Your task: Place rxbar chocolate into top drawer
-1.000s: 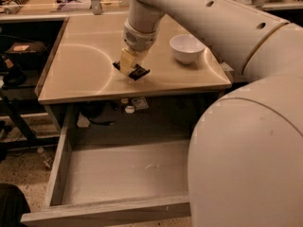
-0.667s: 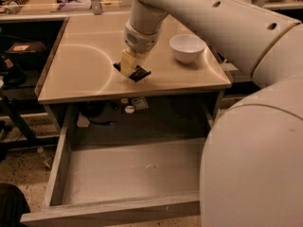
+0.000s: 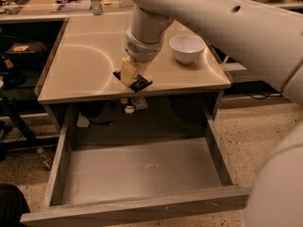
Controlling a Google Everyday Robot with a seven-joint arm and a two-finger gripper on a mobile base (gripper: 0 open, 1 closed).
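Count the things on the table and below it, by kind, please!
Snack bars: 1, the rxbar chocolate.
Bowls: 1, the white bowl.
Drawers: 1, the open top drawer.
Hands: 1, the hand, holding the bar.
Total: 4.

hand [image 3: 129, 74] holding rxbar chocolate [image 3: 140, 84] above counter [image 3: 80, 65]; top drawer [image 3: 118, 174] below

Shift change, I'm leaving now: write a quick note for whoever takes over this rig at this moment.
Gripper: holding the small black-wrapped rxbar chocolate.
Bar: held above the beige countertop near its front edge, left of the white bowl.
Wide grey top drawer: open, below the countertop.
Done: drawer open, bar grasped.
Left: bring the bar over the drawer, release it inside.
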